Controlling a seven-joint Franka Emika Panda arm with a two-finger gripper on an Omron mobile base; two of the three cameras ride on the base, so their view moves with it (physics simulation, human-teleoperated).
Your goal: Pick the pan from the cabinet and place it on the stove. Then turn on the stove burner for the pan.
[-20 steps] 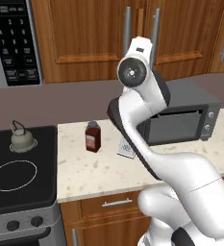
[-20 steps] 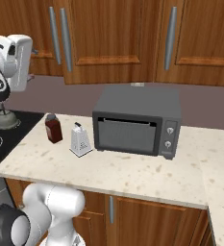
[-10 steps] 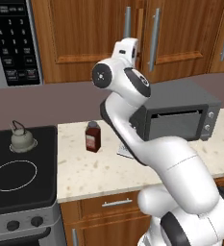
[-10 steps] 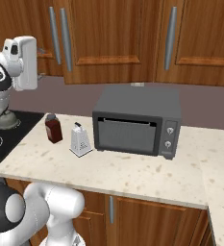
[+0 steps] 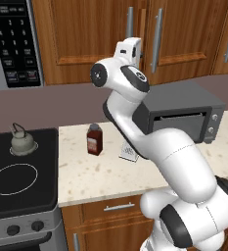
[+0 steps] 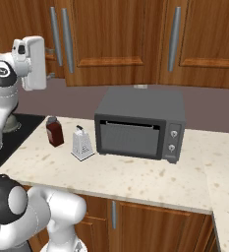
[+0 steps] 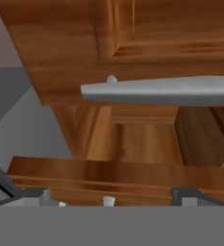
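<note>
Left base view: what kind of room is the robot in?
It looks like a kitchen. There is a stove with a kettle sitting on it, a microwave on the wall above, and a toaster oven on the speckled counter under brown wooden cabinets.

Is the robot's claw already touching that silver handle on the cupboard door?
Apart. In the hand view, the silver handle lies well above the open gripper, with bare wood between.

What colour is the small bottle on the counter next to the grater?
Dark red bottle with a grey cap, clearest in the left base view.
</note>
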